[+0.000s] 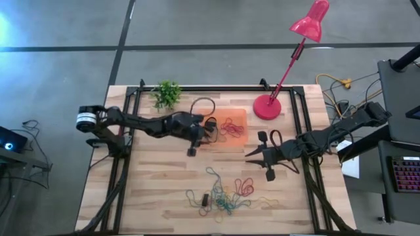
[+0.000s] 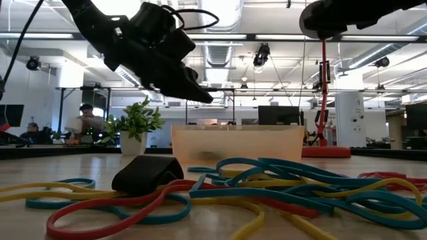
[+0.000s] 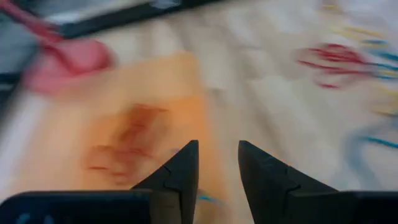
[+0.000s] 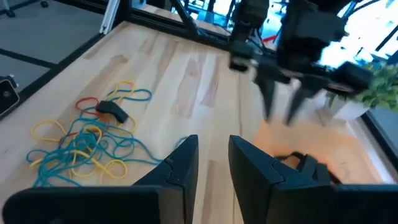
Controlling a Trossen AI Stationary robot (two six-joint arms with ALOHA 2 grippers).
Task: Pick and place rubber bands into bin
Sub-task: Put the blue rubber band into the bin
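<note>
A shallow, translucent orange bin [image 1: 234, 124] sits just above centre in the overhead frame on a pale wood-plank table [image 1: 151, 177], with a few reddish bands already lying inside it. Thin, glossy rubber bands [image 1: 226, 193] in red, green, blue and yellow lie tangled at lower centre, around a small dark block [image 1: 205, 198]. The left gripper [image 1: 209, 130] hangs over the bin's left edge, its tapered dark fingers parted by a narrow gap with nothing between them. The right gripper [image 1: 256, 156] waits right of centre, below the bin, its fingers a little apart and empty. A glossy red desk lamp [image 1: 289, 59] and a small leafy plant [image 1: 167, 94] stand along the table's upper edge.
</note>
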